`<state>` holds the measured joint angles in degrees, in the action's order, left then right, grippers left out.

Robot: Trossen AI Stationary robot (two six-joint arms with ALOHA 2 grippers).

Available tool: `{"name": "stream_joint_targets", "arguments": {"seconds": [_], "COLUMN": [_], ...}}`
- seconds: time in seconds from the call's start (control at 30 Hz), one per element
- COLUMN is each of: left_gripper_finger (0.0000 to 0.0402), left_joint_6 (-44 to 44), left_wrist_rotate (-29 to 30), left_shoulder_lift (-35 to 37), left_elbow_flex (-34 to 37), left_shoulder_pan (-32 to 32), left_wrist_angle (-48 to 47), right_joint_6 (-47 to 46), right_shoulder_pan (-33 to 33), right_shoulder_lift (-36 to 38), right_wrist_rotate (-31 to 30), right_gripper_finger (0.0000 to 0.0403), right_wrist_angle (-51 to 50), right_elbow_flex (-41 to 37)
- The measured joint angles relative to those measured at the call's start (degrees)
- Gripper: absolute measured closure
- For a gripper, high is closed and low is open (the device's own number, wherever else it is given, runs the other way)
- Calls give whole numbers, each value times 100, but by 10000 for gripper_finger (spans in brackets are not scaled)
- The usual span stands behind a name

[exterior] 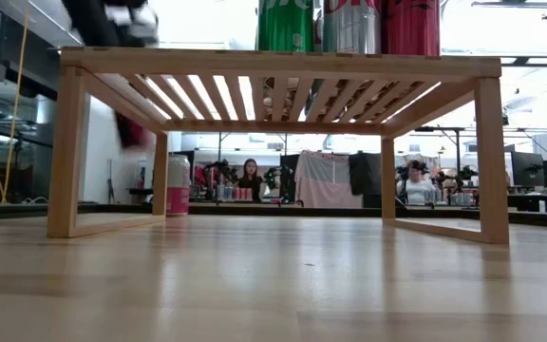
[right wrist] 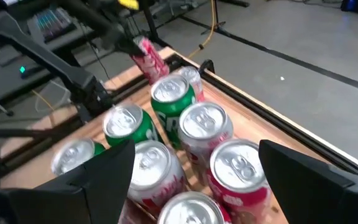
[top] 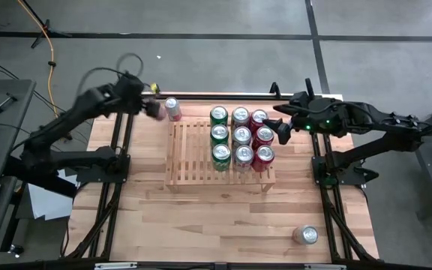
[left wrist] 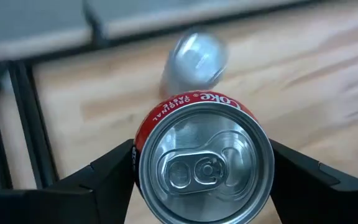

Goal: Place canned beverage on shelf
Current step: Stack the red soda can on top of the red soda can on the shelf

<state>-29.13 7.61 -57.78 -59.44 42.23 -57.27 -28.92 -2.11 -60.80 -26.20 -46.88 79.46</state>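
Two arms raised, left fingers (left wrist: 197, 180) around Coke can (left wrist: 204, 165), near shelf (top: 190, 154)

The high view looks straight down on the whole table (top: 223, 217); the low view looks level from tabletop height under the shelf (exterior: 283, 63) into the room. Each wrist view sits close above cans, and all views but the left wrist's share the shelf area.

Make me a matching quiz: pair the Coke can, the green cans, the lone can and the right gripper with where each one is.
1 Coke can
2 green cans
3 lone can
4 right gripper

A table's near right corner
B open, beside the shelf's red cans
C between the left gripper's fingers
D shelf's left column

Pairs: 1-C, 2-D, 3-A, 4-B
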Motion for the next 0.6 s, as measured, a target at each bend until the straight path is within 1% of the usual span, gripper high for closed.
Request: {"name": "stream_joint_targets", "arguments": {"seconds": [0.2, 0.3, 0.47, 0.6], "left_gripper_finger": [119, 119, 119, 119], "left_joint_6": [187, 200, 285, 670], "left_wrist_rotate": [248, 226, 143, -61], "left_shoulder_lift": [42, -104, -618, -1196], "left_elbow_flex": [-1852, -2596, -3553, -4198], "left_shoulder_pan": [-280, -524, -1200, -1814], "left_wrist_angle": [-523, -459, -473, -345], "right_joint_6": [72, 69, -93, 67], "right_shoulder_pan": [0, -2, 0, 0], "right_shoulder_lift": [0, 0, -1, -52], "right_wrist_rotate": [-16, -81, -80, 107], "right_gripper_finger": [75, 75, 75, 75], "right_wrist_angle": [336, 434, 670, 1045], "right_elbow_flex": [2, 2, 2, 2]}}
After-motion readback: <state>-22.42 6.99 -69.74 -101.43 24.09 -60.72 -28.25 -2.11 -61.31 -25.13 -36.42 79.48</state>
